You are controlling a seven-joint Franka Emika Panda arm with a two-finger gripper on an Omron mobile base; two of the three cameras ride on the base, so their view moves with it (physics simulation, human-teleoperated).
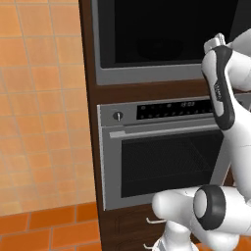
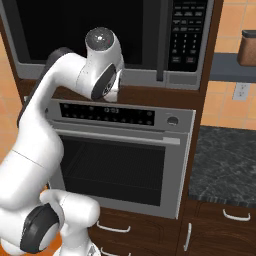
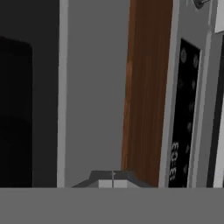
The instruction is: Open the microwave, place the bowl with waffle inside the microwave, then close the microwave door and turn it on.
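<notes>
Microwave (image 2: pixel 90 35): built into the wood cabinet above the silver oven (image 2: pixel 120 160). Microwave door (image 2: pixel 75 25): appeared closed, black glass flush in its grey frame. Door handle (image 2: pixel 161 45): dark, long axis vertical, at the door's right edge beside the keypad (image 2: pixel 184 30). Fingers (image 3: pixel 113 183): pressed together, holding nothing, close against the microwave's lower grey frame, left of the handle. Arm: raised, elbow bent, hand pointed at the cabinet front.

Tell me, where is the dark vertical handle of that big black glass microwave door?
In the right base view, the dark vertical handle runs down the right edge of the black glass microwave door, just left of the black keypad panel and above the silver oven.
</notes>
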